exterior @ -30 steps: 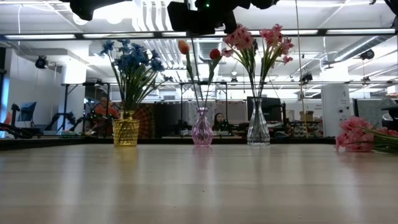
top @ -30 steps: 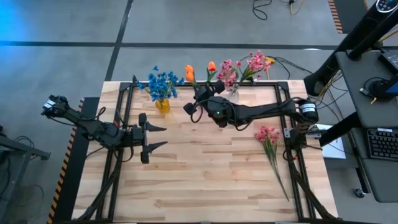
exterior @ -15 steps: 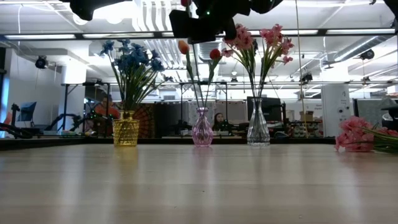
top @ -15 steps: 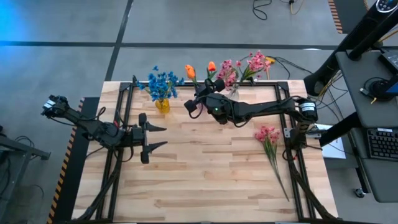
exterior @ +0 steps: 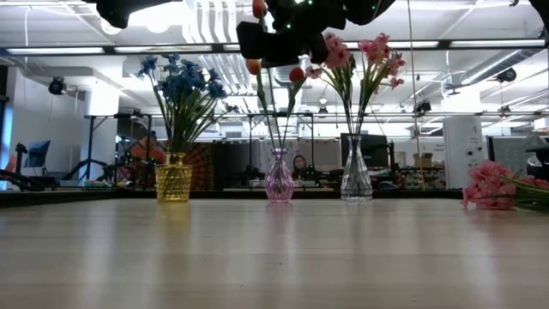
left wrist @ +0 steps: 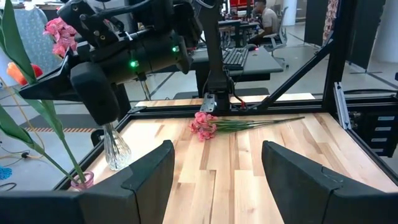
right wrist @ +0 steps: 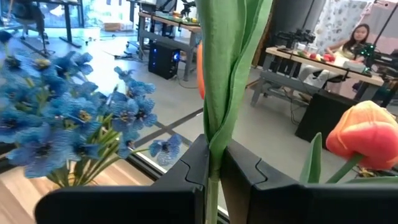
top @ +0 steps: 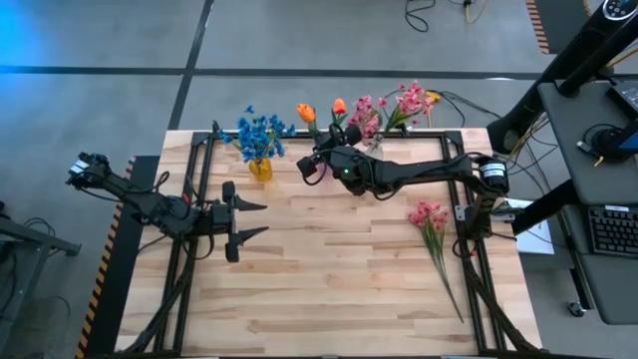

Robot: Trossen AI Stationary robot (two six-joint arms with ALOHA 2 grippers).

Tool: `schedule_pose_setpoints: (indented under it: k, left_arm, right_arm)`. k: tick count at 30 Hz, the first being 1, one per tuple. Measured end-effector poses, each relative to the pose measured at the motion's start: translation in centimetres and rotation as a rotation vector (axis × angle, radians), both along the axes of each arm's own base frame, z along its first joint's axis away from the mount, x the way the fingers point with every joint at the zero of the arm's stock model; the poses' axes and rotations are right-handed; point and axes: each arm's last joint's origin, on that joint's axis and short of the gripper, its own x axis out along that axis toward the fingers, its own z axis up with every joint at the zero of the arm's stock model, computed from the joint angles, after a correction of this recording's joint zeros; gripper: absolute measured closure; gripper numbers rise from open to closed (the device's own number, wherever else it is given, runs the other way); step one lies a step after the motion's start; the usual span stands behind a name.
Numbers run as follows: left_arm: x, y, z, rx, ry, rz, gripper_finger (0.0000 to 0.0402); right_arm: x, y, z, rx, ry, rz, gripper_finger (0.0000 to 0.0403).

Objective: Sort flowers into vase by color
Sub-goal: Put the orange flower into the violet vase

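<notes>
Three vases stand along the far edge: a yellow vase [exterior: 173, 178] with blue flowers [top: 259, 133], a pink vase [exterior: 279, 176] with two orange buds [exterior: 296, 75], and a clear vase [exterior: 356, 176] with pink sprays [top: 399, 105]. My right gripper [top: 319, 152] hovers high above the pink vase, shut on an orange flower [top: 304, 113] whose bud [exterior: 259, 9] stands above the fingers. More pink flowers [top: 431, 224] lie on the table at the right. My left gripper [top: 249, 219] waits open over the table's left side, holding nothing. My right gripper pinches the orange flower's green stem and wrapped leaves [right wrist: 214, 146] between its two fingers, a little below the bud. The fingers come in level from the table's right side and lie across the stem. The flower stands upright, lifted clear of the table.
A black frame rail [top: 329, 137] runs round the tabletop. The near half of the wooden table [top: 329, 289] is bare except for the stems of the lying pink flowers. Beyond the far edge are desks and seated people [exterior: 302, 167].
My right gripper, still shut on the orange flower, has moved a little toward the table's far edge, closer to the vases. The flower has stayed upright in the hold.
</notes>
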Motion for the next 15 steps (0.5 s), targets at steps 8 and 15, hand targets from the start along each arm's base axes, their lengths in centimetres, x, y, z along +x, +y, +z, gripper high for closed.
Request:
schedule_pose_setpoints:
  k: [8, 15]
  left_arm:
    - [0.00, 0.00, 0.00, 0.000, 0.000, 0.000, 0.0177]
    - [0.00, 0.00, 0.00, 0.000, 0.000, 0.000, 0.0177]
  right_arm:
    - [-0.02, -0.01, -0.10, -0.001, 0.005, 0.001, 0.0372]
    - [-0.02, -0.02, -0.10, -0.001, 0.005, 0.001, 0.0332]
